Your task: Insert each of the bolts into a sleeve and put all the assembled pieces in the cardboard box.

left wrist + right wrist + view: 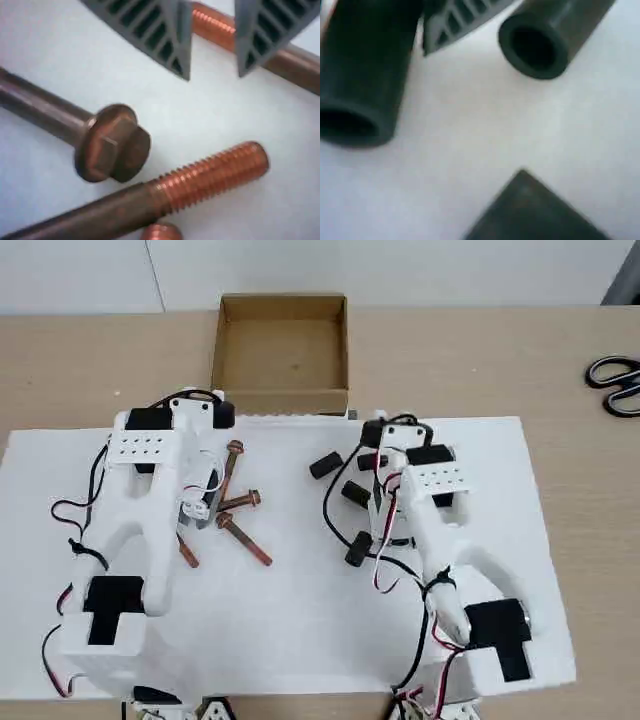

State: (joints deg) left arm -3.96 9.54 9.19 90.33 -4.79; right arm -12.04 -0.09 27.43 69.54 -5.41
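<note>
Several copper-brown bolts [240, 502] lie scattered on the white sheet under my left gripper [200, 505]. Up close, my left gripper [212, 75] hangs open just above one bolt's threaded end [212, 25], which passes beneath the gap. A hex-headed bolt [112, 142] and another threaded end [210, 172] lie just beyond. Several black sleeves [355, 493] lie around my right gripper [378, 485]. Low over the sheet, it has one sleeve [360, 75] close against it and a second sleeve [540, 40] a little apart. The cardboard box [283, 400] stands open at the back.
A white sheet [300, 620] covers the table in front of both arms. Scissors [615, 380] lie at the far right on the bare wood. Cables hang along both arms.
</note>
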